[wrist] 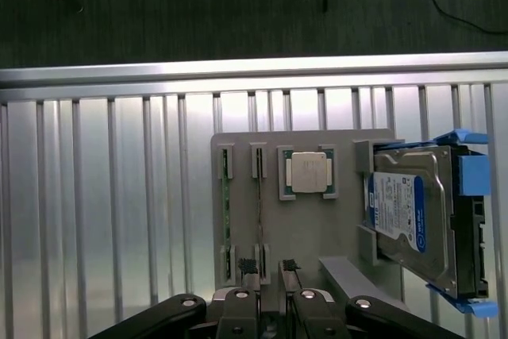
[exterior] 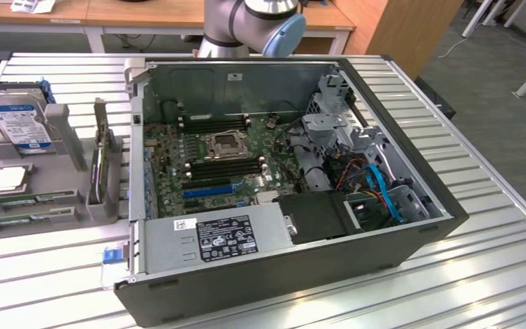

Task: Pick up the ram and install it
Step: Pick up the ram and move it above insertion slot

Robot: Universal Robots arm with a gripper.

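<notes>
Two ram sticks stand on edge in the grey holder [wrist: 317,228]; in the wrist view I see one ram [wrist: 226,212] as a thin green strip and a second ram [wrist: 259,208] beside it. In the exterior view the same green sticks [exterior: 36,199] lie low in the holder [exterior: 66,133] at the exterior view's left. My gripper [wrist: 268,266] hangs above the holder, its two black fingertips [wrist: 246,264] straddling the line of the second stick, apart from it. The jaws stand open with nothing between them.
An open PC case [exterior: 427,226] holds the motherboard with black memory slots [exterior: 222,166] and a blue slot [exterior: 210,188]. The holder also carries a CPU [wrist: 308,172], a hard drive [wrist: 413,220] and an upright expansion card [exterior: 103,164]. My arm's base [exterior: 244,27] stands behind the case.
</notes>
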